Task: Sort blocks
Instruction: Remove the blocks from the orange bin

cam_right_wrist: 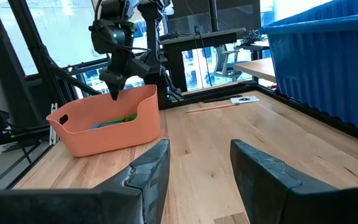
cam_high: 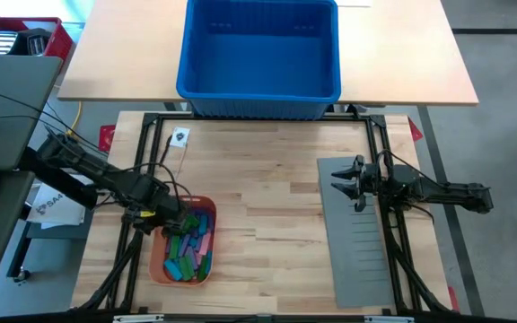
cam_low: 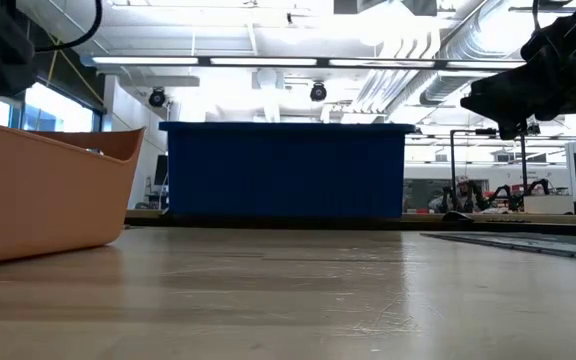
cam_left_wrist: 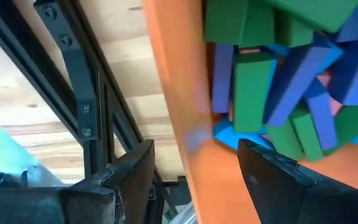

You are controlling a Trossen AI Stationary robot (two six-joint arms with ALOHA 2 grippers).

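Blocks (cam_high: 191, 244) heaped in the orange tray (cam_high: 157, 266) at the tabletop's (cam_high: 267, 206) front left (green, blue, purple, pink, jumbled). Left gripper (cam_high: 170, 218) at the tray's left rim, fingers spread, one finger (cam_left_wrist: 278, 177) above the blocks, the other outside the wall; nothing gripped. Right gripper (cam_high: 344, 179) hovering over the grey sheet (cam_high: 359, 233) at the right, fingers apart and empty. Blue bin (cam_high: 258, 56) at the back.

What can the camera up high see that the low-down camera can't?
Only the high view shows the blocks piled inside the orange tray, and the left end effector straddling the tray's wall. Only the low view shows the ceiling lights of the room behind. Both show the orange tray, the big blue bin, the grey divider sheet and the wooden table.
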